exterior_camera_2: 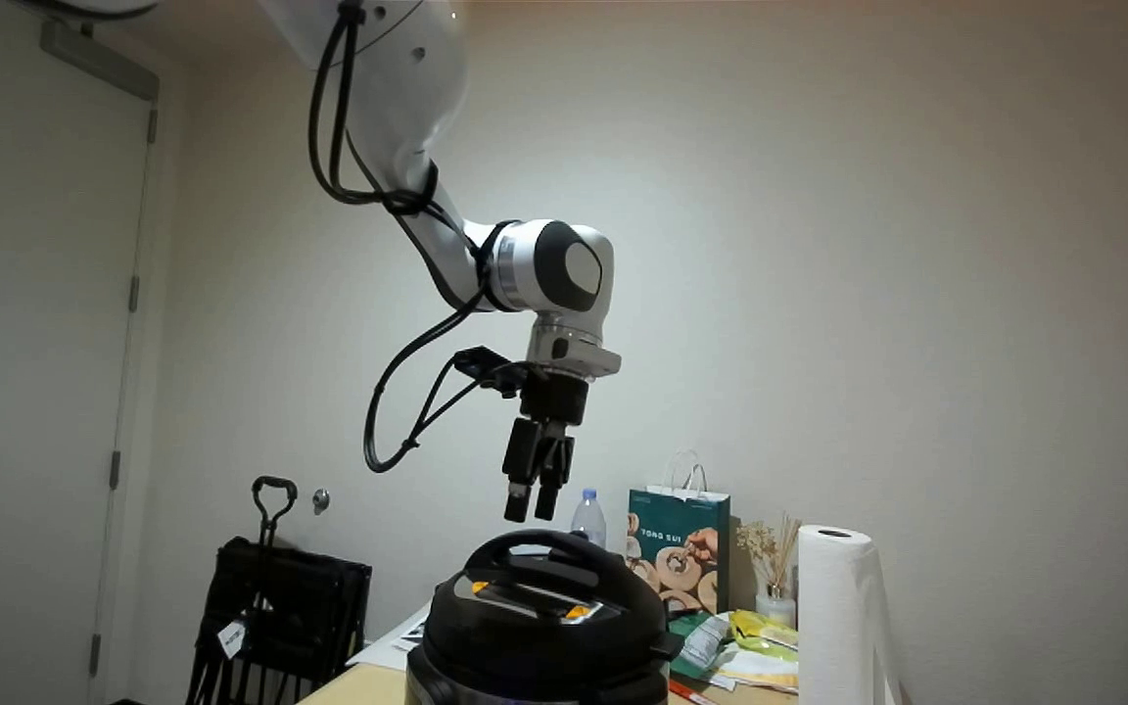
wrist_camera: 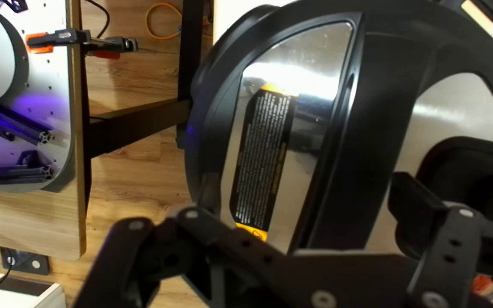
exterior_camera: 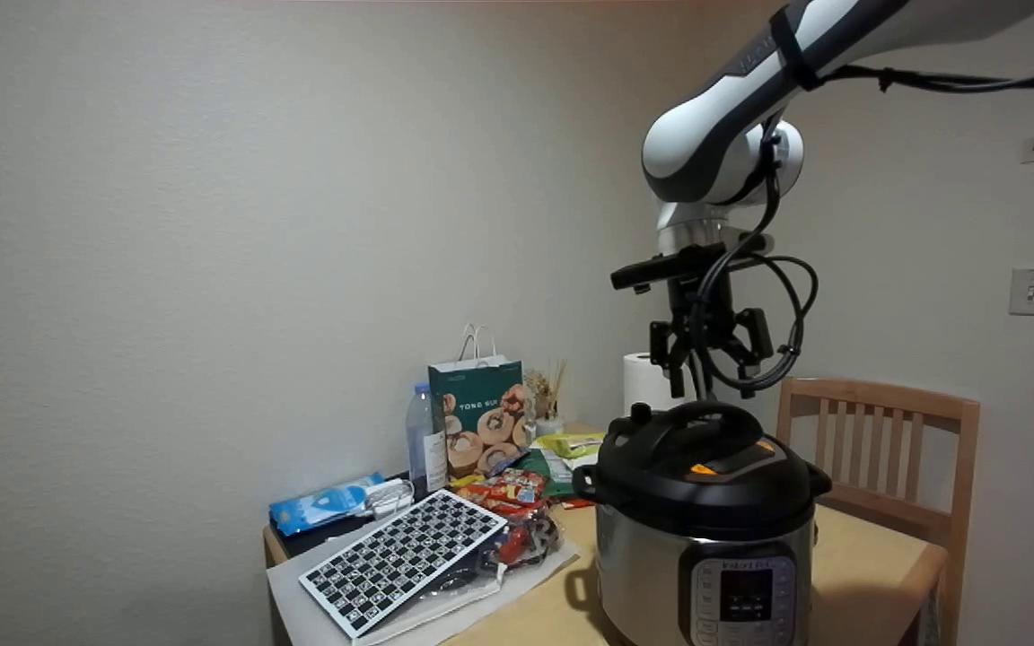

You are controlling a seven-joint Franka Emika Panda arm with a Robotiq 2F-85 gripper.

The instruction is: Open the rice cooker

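The rice cooker stands on the table, with its steel body and dark front panel in an exterior view. Its domed black lid is seated on top in both exterior views. The black top handle arches over the lid, and in the wrist view the handle runs as a broad dark bar. My gripper points down above the lid, with a small gap to the handle. It also shows in an exterior view. Its fingers are spread and empty. In the wrist view the gripper has one finger either side of the handle's line.
A paper towel roll stands behind the cooker. A green paper bag, a bottle, snack packets and a checkered board crowd the table's far part. A wooden chair stands at the table's side.
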